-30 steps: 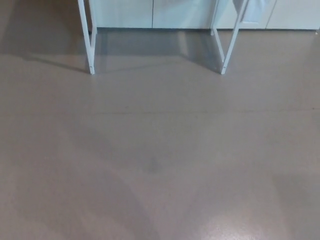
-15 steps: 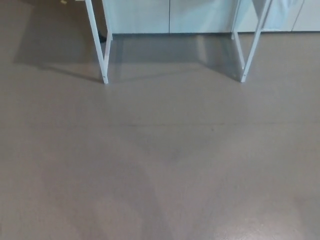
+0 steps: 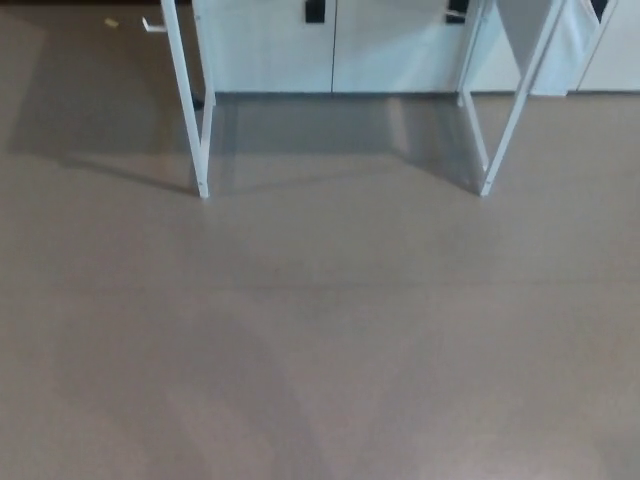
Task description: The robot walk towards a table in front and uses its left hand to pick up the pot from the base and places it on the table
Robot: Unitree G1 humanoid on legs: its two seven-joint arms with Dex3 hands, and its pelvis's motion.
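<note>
Only the white legs of the table show in the head view, at the top: the left legs (image 3: 186, 100) and the right legs (image 3: 512, 110). The tabletop, the pot and its base lie above the picture's edge and are hidden. Neither of my hands nor any part of my arms shows. Brown floor (image 3: 320, 330) fills most of the picture.
White cabinet doors (image 3: 330, 45) with dark handles stand behind the table legs along the top edge. A small pale yellow object (image 3: 153, 25) lies on the floor at the top left. The table casts a grey shadow on the floor between its legs.
The whole picture has shifted: I have moved forward, towards the table, so the table legs sit lower in view and more of the cabinets shows. Nothing in the scene itself has moved.
</note>
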